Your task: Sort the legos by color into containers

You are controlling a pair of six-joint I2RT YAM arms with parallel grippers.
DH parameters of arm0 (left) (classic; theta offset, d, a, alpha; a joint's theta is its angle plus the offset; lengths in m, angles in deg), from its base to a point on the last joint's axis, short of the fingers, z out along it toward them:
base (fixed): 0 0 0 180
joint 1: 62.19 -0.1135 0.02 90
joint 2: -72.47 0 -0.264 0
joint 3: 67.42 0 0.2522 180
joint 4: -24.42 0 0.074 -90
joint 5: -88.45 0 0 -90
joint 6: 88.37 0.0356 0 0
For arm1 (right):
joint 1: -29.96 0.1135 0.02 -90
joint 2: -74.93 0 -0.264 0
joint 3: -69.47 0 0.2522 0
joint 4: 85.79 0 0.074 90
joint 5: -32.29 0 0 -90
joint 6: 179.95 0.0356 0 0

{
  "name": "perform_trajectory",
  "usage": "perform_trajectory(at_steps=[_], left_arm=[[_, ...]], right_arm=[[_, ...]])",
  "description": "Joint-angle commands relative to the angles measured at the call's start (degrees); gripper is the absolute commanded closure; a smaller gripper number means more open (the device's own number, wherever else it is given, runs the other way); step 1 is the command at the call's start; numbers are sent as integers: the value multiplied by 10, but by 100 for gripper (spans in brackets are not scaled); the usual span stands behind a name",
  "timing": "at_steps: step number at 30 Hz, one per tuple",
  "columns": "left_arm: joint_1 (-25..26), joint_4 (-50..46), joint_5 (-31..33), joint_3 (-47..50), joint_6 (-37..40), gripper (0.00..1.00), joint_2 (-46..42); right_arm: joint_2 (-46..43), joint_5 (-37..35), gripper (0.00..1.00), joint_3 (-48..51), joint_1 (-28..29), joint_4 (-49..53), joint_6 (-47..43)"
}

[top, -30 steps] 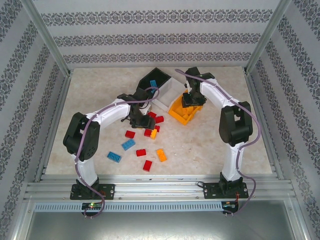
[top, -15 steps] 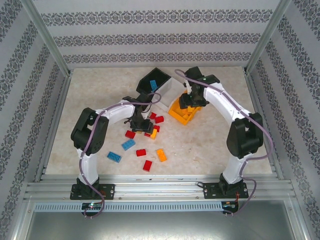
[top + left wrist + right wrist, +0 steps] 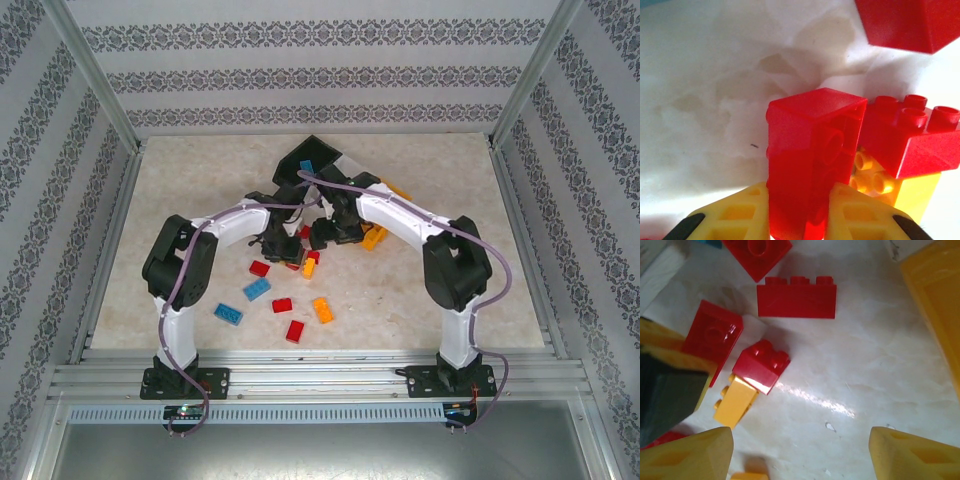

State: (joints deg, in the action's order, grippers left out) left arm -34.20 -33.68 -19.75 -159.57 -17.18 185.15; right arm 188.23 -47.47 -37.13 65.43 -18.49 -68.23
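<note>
On the marbled worktop (image 3: pixel 390 300), both arms fold inward beside the black bin (image 3: pixel 325 150). The left arm (image 3: pixel 220 230) clamps its yellow jaws on a glossy red brick (image 3: pixel 810 150), hollow underside showing; the right arm (image 3: pixel 400 212) spreads its jaws wide above loose studded red and yellow legos (image 3: pixel 760 365).

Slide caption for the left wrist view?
Left gripper, jaws shut on a red plastic lego brick, beside another red brick touching a yellow brick.
</note>
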Motion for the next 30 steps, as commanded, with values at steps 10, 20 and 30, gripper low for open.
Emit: perform_trajectory(at_steps=[10, 20, 30], left_arm=[[-66, -21, -10, 58, 2, 99, -118], [-127, -56, -20, 25, 10, 98, -164], [-156, -61, -29, -22, -10, 98, -185]], right_arm=[[35, 71, 27, -28, 2, -30, 73], [110, 38, 23, -95, 3, -6, 101], [208, -68, 19, -246, 14, 107, 27]])
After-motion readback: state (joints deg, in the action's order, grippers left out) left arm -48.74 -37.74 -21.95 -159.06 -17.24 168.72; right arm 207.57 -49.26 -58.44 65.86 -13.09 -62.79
